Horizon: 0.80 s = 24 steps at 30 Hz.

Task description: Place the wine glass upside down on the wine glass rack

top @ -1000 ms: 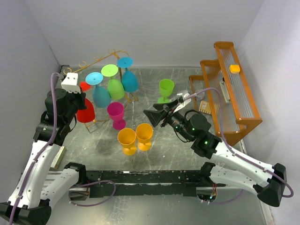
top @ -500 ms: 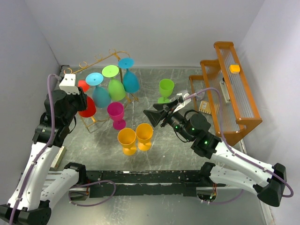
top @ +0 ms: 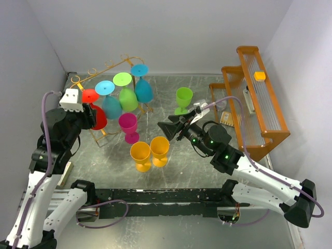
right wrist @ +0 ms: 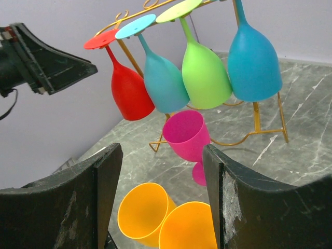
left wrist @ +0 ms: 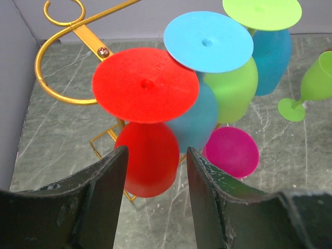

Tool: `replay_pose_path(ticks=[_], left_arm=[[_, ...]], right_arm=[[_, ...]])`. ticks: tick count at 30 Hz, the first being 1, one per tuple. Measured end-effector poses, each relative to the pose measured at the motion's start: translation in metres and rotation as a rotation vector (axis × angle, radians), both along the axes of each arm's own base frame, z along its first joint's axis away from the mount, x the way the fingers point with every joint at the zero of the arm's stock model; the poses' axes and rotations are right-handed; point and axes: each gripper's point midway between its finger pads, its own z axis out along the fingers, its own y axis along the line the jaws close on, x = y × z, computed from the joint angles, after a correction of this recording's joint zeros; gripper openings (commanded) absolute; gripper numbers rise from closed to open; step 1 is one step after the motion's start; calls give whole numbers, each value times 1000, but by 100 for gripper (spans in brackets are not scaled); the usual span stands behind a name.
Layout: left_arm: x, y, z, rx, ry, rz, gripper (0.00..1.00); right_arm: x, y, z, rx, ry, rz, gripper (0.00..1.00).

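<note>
The red wine glass (top: 96,117) hangs upside down, its round foot (left wrist: 145,85) resting on the rails of the gold wire wine glass rack (top: 111,65). It is the leftmost of several hanging glasses, beside a light blue (left wrist: 207,40), a green (right wrist: 203,72) and a teal one (right wrist: 254,62). My left gripper (left wrist: 154,153) stands open just in front of the red bowl (left wrist: 148,155), apart from it. My right gripper (right wrist: 160,150) is open too, hovering to the right of the upright magenta glass (right wrist: 187,135) with nothing between its fingers.
Two orange glasses (top: 140,154) (top: 160,148) stand near the table's middle with the magenta glass (top: 128,124) behind them. A green glass (top: 183,98) stands upright further back. A bulky wooden slatted rack (top: 259,98) fills the right side. Walls close in on the left and at the back.
My left gripper has opened, let go of the red glass and drawn back to the left. The red glass stays hanging on the rack. The right arm has barely moved.
</note>
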Motion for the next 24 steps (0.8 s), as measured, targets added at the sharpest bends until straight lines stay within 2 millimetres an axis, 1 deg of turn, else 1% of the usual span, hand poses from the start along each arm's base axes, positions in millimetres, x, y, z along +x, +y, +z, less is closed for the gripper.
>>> replay_pose_path(ticks=[6, 9, 11, 15, 18, 21, 24], left_arm=[[-18, 0, 4, -9, -13, -19, 64], [-29, -1, 14, -20, -34, -36, 65], [-36, -2, 27, -34, -62, -51, 65], [-51, -8, 68, -76, -155, -95, 65], [-60, -14, 92, -110, -212, -136, 66], [-65, -22, 106, -155, -249, -178, 67], [-69, -32, 113, -199, -267, -225, 70]], right_arm=[[7, 11, -10, -51, 48, 1, 63], [14, 19, -13, -84, 81, -1, 63], [19, 24, -16, -117, 109, -8, 63], [34, 36, -26, -207, 176, -40, 63], [47, 44, -32, -269, 220, -71, 63], [60, 53, -43, -336, 271, -103, 62], [72, 64, -58, -405, 325, -131, 61]])
